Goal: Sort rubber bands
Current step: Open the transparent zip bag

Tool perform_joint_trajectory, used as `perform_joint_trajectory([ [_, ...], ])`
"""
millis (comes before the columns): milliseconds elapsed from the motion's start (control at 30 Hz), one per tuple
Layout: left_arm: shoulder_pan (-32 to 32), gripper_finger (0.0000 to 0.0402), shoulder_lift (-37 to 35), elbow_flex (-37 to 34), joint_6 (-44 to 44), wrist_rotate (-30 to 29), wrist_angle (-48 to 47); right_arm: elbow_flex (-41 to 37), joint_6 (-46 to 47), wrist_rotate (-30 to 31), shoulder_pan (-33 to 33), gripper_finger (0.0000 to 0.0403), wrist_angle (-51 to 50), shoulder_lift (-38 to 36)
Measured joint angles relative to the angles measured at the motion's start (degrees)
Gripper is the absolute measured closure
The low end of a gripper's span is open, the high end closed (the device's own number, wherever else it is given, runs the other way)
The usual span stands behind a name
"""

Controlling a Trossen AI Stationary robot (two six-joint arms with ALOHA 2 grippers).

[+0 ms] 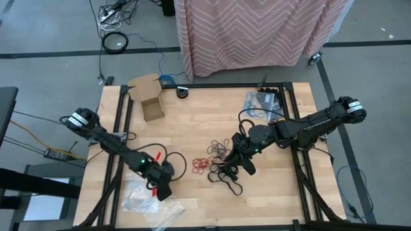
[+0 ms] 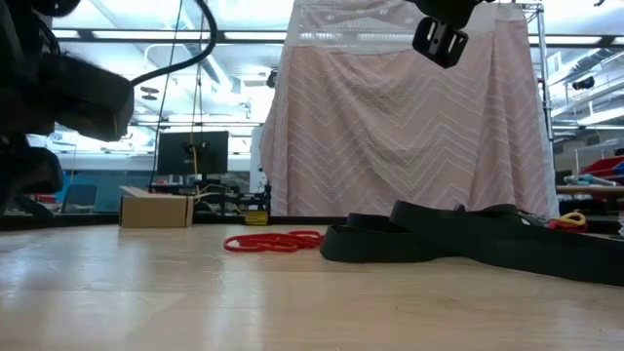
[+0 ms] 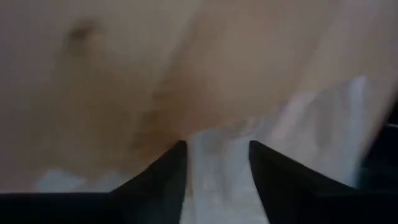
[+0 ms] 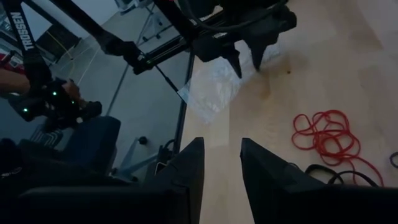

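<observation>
On the pale wooden table [image 1: 192, 115], limp, light red rubber loops [image 1: 200, 165] are lying while the left gripper [image 1: 163, 191] is closing just above the table and the right gripper [image 1: 246, 168] is hovering; pinching one strand likely works best.

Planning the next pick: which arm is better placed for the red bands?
Right, probably. Right end effector hovers beside the red rubber bands; left end effector is over the clear plastic bags.

red rubber bands [image 1: 200, 165] – black bands [image 1: 226, 178] | pink zigzag cloth [image 1: 257, 29] – tan table [image 1: 192, 115]
</observation>
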Motion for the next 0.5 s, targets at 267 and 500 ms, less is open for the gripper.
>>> perform_joint_trajectory([
  [267,0.0,0.0394,0.4,0.0,-1.7,2.8,-0.8,0.0,0.2,0.0,-0.1,0.031,0.0,0.0],
  [500,-0.2,0.0395,0.4,0.0,-1.4,3.3,2.4,0.0,-0.8,0.1,-0.1,0.0308,-0.2,0.0],
])
